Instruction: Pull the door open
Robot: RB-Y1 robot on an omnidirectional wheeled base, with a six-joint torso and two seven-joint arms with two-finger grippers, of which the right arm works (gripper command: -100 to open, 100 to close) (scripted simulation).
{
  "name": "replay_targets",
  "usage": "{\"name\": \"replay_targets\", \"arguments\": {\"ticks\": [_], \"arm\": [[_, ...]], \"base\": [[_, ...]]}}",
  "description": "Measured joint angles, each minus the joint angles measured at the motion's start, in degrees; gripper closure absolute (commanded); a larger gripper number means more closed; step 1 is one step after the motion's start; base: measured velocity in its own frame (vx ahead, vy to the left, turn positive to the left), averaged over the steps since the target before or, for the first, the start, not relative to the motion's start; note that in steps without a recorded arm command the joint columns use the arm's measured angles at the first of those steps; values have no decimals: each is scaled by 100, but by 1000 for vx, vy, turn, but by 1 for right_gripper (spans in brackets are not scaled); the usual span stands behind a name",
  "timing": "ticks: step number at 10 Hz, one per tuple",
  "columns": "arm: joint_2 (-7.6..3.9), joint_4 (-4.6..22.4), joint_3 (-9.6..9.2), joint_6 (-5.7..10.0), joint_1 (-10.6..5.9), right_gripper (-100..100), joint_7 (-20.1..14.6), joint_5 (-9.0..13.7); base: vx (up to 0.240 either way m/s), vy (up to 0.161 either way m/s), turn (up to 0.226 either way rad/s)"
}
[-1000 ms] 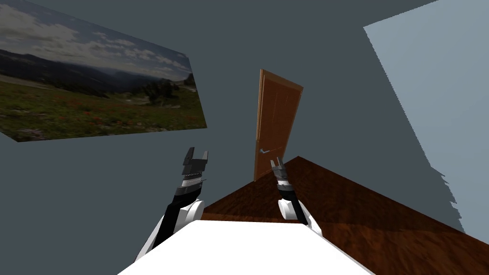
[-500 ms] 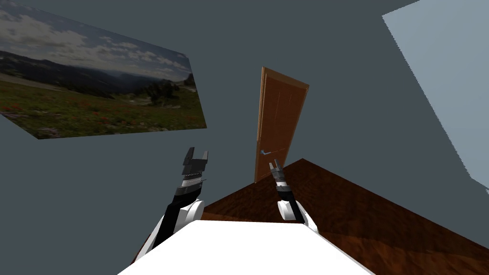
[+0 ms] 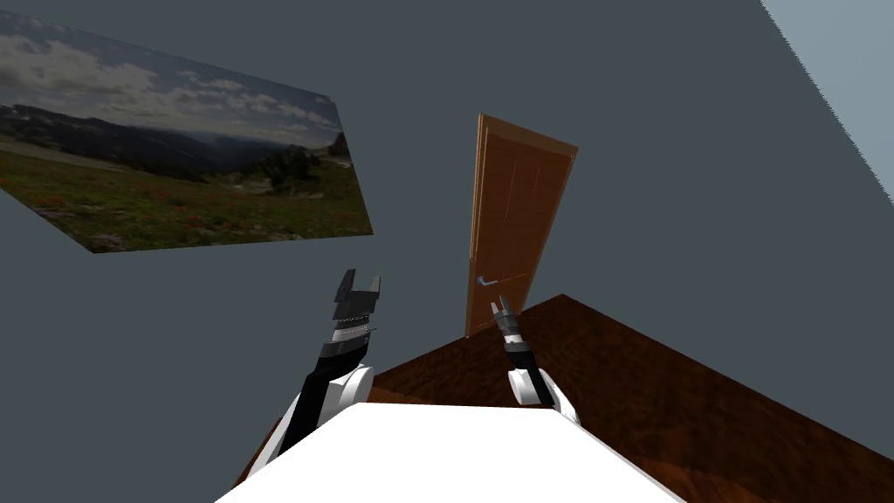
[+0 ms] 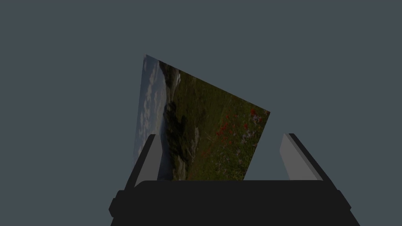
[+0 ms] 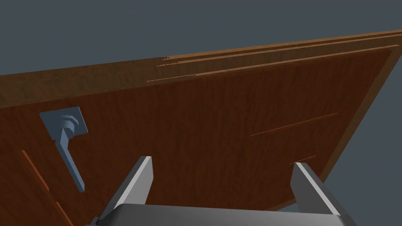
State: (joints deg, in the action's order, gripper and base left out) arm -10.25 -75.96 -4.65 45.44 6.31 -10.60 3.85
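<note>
A brown wooden door (image 3: 511, 223) stands in the grey wall ahead, with a grey lever handle (image 3: 485, 280) near its left edge. My right gripper (image 3: 501, 306) is raised just below and right of the handle, still short of the door. In the right wrist view the door (image 5: 220, 129) lies close ahead and the handle (image 5: 67, 149) sits off to one side of my open gripper (image 5: 220, 172), apart from its fingers (image 5: 137, 182). My left gripper (image 3: 359, 284) is held up near the left wall, open (image 4: 220, 157), holding nothing.
A large landscape picture (image 3: 175, 188) hangs on the grey wall to the left. Dark brown wood floor (image 3: 663, 393) runs from me to the door. A pale wall panel (image 3: 851, 79) shows at the far right.
I have moved closer and turned: the door now looks larger and sits further right, and the pale panel has slid toward the right edge. My right gripper has shifted slightly down and to the left.
</note>
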Motion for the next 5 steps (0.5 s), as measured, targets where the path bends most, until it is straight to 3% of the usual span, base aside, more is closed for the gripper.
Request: {"name": "replay_targets", "arguments": {"ticks": [5], "arm": [[-106, 843, -55, 117, -320, -100, -77, -6]], "base": [[44, -78, 78]]}}
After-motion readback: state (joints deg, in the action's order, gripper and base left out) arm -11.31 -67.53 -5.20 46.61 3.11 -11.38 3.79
